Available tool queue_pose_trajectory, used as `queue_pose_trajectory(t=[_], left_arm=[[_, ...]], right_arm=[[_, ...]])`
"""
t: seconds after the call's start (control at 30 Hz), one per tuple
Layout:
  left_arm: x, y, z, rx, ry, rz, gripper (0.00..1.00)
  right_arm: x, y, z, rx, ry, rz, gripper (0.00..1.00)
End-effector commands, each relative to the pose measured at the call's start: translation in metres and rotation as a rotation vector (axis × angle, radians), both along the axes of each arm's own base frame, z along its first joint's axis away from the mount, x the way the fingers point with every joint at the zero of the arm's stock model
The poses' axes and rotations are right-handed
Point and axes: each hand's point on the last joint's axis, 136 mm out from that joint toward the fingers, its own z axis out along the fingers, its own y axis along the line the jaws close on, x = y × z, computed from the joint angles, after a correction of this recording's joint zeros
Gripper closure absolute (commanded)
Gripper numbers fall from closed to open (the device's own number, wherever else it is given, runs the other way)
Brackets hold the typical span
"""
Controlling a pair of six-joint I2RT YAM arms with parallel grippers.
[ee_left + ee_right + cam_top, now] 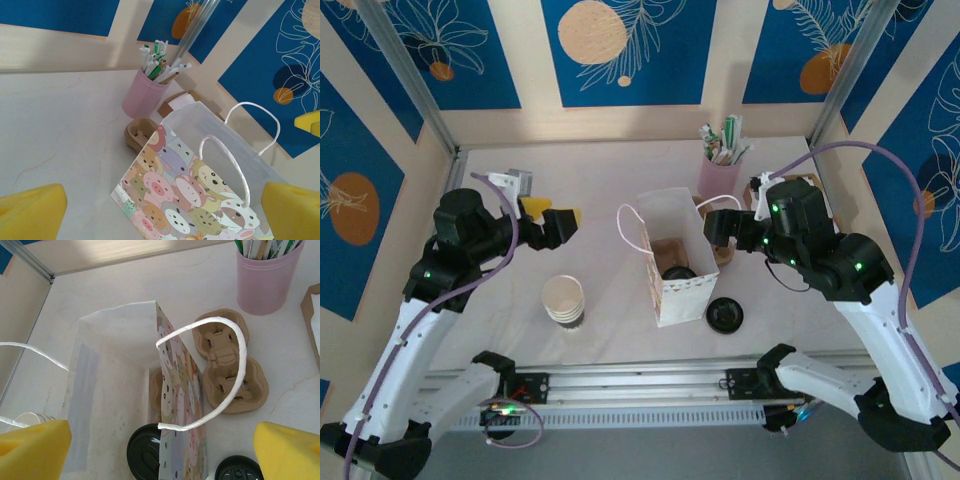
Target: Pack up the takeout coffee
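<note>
A white paper bag, cartoon animals printed on one side, twisted cord handles, stands open mid-table. The takeout coffee sits inside at its near end, smooth round black lid showing. Both claws hang released: left gripper left of the bag, right gripper beside its right rim. Marbled table lies beyond.

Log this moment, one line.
left gripper open, empty | right gripper open, empty | takeout coffee inside paper bag | loose black lid beside bag
</note>
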Motion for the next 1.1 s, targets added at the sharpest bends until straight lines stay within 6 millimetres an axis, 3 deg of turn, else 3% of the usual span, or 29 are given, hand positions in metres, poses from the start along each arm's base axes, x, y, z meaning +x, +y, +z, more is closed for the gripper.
queue_pose_trajectory(t=[0.0, 0.53, 0.77, 1.07], left_arm=[[-0.006, -0.003, 0.011, -0.020, -0.046, -0.023, 0.00], [-0.003, -0.004, 0.008, -0.015, -0.034, -0.019, 0.00], [0.011, 0.001, -0.014, 0.036, 0.050, 0.039, 0.00], [0.030, 0.011, -0.039, 0.100, 0.139, 0.123, 0.00]], right_arm=[[-0.002, 0.003, 0.003, 0.056, -0.002, 0.009, 0.06], [0.002, -0.002, -0.002, 0.090, 0.015, -0.008, 0.06], [0.006, -0.013, -0.007, 0.109, 0.041, -0.054, 0.06], [0.013, -0.042, -0.021, 0.152, 0.108, -0.164, 0.06]])
